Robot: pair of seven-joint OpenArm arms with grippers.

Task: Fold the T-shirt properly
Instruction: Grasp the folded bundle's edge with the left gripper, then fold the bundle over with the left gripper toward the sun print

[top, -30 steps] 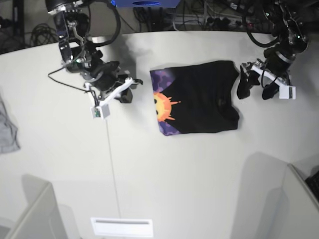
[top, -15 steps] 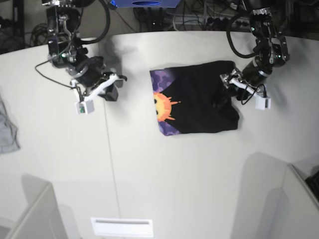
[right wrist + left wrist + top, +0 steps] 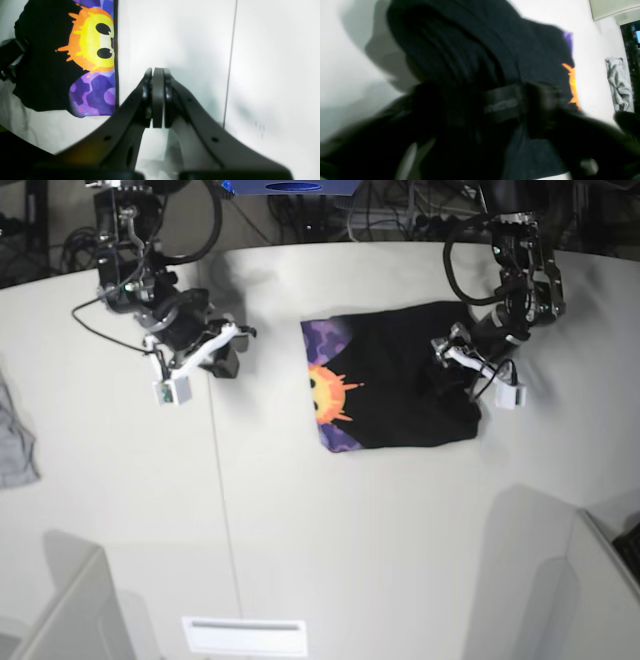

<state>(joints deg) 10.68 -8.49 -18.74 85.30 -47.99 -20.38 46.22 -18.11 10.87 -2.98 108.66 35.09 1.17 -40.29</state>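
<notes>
On the table mid-field, T-shirt lies part-folded, limp, light and multi-layered, so pinch every layer at its far edge where left gripper sits, jaw state unreadable in blur; right gripper clamped empty, well clear

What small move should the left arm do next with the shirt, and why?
Probably close the left gripper on the T-shirt edge beneath it: it sits over the black side opposite the sun print, while the shut right gripper stays clear.
</notes>
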